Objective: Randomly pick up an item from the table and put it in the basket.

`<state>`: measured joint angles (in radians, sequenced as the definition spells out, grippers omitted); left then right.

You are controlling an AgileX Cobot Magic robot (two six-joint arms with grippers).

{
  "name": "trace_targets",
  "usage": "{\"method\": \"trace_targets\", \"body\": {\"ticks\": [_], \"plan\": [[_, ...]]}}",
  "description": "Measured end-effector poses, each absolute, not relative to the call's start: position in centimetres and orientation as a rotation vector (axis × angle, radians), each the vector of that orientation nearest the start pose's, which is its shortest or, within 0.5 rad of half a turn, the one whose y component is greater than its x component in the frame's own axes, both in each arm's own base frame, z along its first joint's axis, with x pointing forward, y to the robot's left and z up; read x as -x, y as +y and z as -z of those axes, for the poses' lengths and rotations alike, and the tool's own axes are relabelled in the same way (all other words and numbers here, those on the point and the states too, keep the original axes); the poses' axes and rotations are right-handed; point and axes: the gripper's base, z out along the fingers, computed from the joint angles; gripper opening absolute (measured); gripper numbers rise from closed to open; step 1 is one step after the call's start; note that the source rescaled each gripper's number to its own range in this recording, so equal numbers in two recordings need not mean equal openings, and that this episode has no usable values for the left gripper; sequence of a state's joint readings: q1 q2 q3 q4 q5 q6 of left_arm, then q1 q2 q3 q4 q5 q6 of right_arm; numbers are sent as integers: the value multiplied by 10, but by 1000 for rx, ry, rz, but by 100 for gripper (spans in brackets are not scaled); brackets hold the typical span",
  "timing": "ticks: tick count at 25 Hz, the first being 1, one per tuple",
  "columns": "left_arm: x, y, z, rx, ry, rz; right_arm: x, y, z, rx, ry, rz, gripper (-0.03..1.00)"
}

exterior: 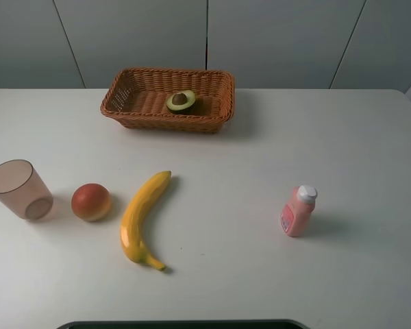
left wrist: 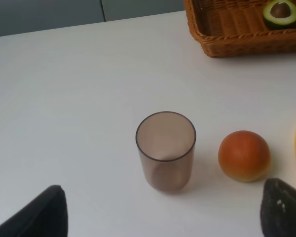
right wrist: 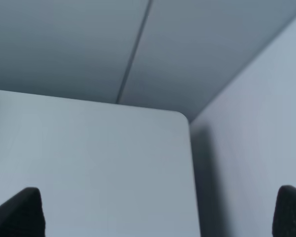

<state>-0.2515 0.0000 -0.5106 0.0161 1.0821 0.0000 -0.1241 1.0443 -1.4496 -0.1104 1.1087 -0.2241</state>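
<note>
A: Where is the fruit?

B: The halved avocado (exterior: 181, 101) lies cut face up inside the wicker basket (exterior: 123, 110), near its middle — dark green skin, pale yellow-green flesh, a round brown pit. The basket is rectangular, orange-brown, tightly woven, with flaring sides, and sits at the far side of the white table (exterior: 260, 274), a smooth, plain top with rounded corners.

A: And what lies outside the basket?

B: Nearer the front, a long yellow banana (exterior: 141, 218), curved and glossy. Just beside it on the left, a round red-orange fruit (exterior: 90, 201); left of that, a translucent pinkish-brown plastic cup (exterior: 18, 189), standing upright with its mouth open. Well apart on the right stands a small pink bottle (exterior: 298, 211) with a white cap — its label is too small to read.

A: The grippers?

B: Neither shows in the high view. The left gripper (left wrist: 163, 212) shows only two dark fingertips (left wrist: 281, 207) at the corners of its wrist view, spread wide, holding nothing, with the cup between and beyond them. The right gripper (right wrist: 158, 217) is likewise spread wide and empty, above a bare corner of the table.
</note>
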Motion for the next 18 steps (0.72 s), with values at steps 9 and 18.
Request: {"method": "trace_targets", "body": {"ticks": [9,18], "plan": [[6,3,-278,-257,2042,137,-61,-9,-434,81,2072,227,99],[6,3,-278,-257,2042,137,-17,8,-343,82,2090,61,99]]}}
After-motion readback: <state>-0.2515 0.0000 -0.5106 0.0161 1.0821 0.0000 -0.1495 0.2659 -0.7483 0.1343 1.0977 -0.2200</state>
